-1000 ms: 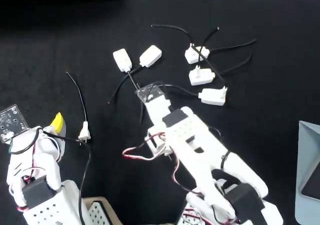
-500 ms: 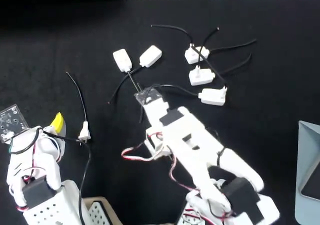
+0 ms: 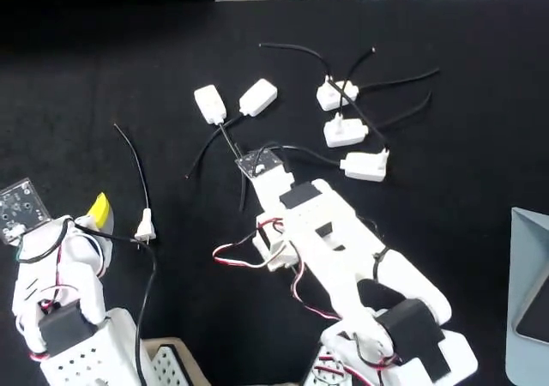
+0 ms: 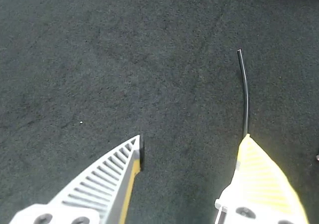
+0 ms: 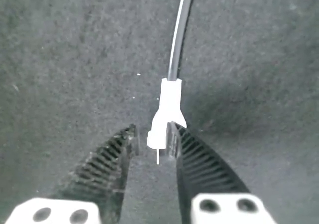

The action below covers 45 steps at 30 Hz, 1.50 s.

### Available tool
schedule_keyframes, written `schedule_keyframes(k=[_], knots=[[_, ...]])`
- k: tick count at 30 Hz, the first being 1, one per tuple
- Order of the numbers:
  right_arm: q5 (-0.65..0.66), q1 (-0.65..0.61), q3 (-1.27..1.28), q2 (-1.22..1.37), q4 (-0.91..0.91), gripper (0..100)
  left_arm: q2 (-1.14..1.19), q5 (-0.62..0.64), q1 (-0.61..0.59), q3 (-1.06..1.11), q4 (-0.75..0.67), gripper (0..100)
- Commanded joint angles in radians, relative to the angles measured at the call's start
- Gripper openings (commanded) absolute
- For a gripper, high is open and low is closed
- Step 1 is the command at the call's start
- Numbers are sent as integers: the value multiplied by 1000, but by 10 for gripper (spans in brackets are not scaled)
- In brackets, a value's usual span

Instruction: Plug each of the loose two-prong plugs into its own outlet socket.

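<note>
Update: right gripper (image 5: 152,135) has its jaws a narrow gap apart, straddling plug (image 5: 167,107). One finger touches it, the other is just off, so it's not clamped. Over the last second the arm (image 3: 343,249) swung its rear links slightly toward 11 o'clock. Tip barely shifted; plug and cord (image 5: 180,25) unmoved at centre of mat (image 3: 86,77). Reads as lining up the grip, no lift yet. Nearest socket block (image 3: 258,96) sits at 1 o'clock of the tip. Left gripper (image 4: 193,139) wide open, empty, static; second plug (image 3: 144,226) at its 3 o'clock.

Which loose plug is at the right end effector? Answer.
The white plug within the open right end effector; the other plug lies by the left arm.
</note>
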Motion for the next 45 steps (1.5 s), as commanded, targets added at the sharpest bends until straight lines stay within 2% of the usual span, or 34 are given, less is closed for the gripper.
schedule_keyframes(k=[1,9,33,38,45], knots=[[8,48,-10,39,6,124,-3,2,-5,-7,-23,306],[8,41,-96,41,98,124,-3,2,-5,-7,-23,306],[23,84,-59,47,87,119,-3,2,-5,-7,-23,306],[77,130,-59,41,32,11,-3,2,-5,-7,-23,306],[86,133,-62,39,35,25,-3,2,-5,-7,-23,306]])
